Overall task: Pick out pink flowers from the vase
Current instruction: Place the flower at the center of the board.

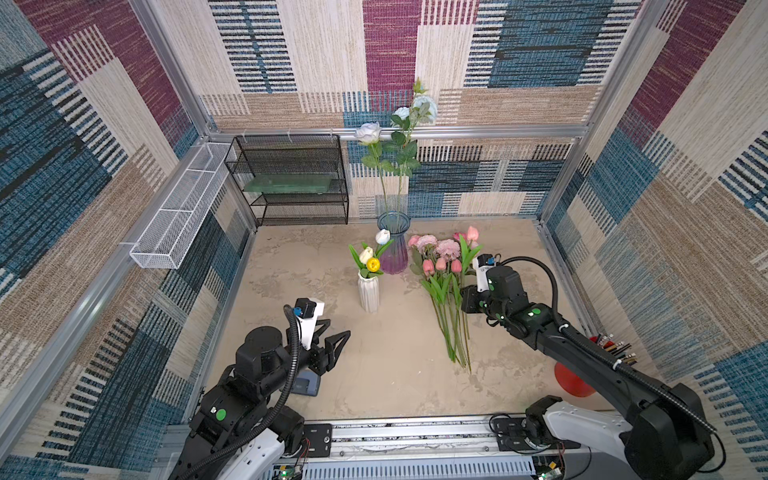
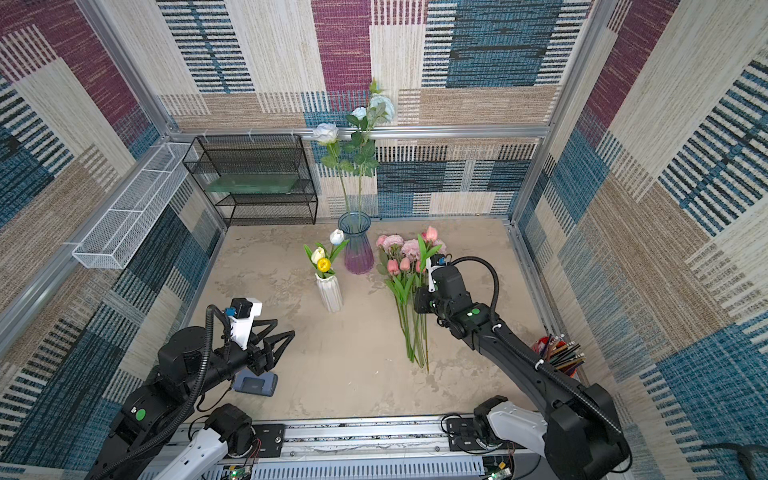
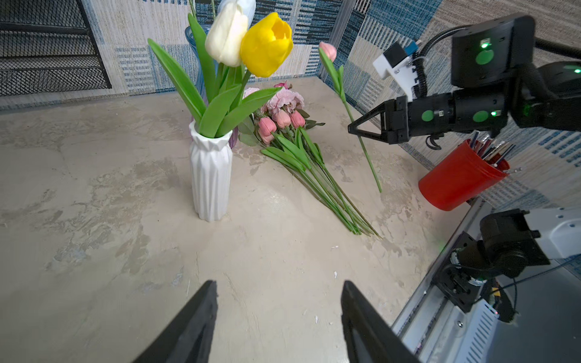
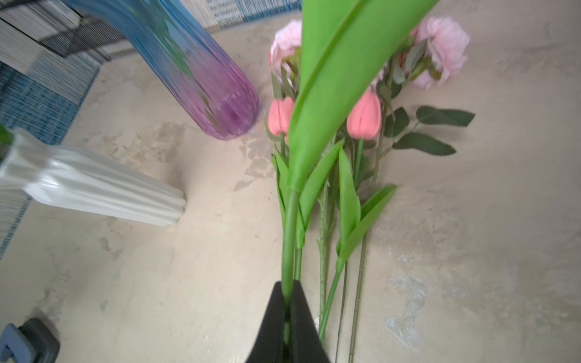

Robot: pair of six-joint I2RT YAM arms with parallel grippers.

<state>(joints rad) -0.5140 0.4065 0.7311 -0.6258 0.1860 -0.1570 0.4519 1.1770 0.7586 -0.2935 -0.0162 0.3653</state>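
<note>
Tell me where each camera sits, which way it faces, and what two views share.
Top views: high behind the robot's base, looking down and forward over the table; both arms and the open left gripper show.
Left wrist: on the left arm, low, facing the white vase and the right gripper, shut on a pink tulip; its own fingers show.
Right wrist: on the right arm, looking down along its shut jaws at the pink flowers on the table.
Shared: both wrist views show the pink flowers lying on the table.

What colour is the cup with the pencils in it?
The cup is red, seen best in the left wrist view.
</note>
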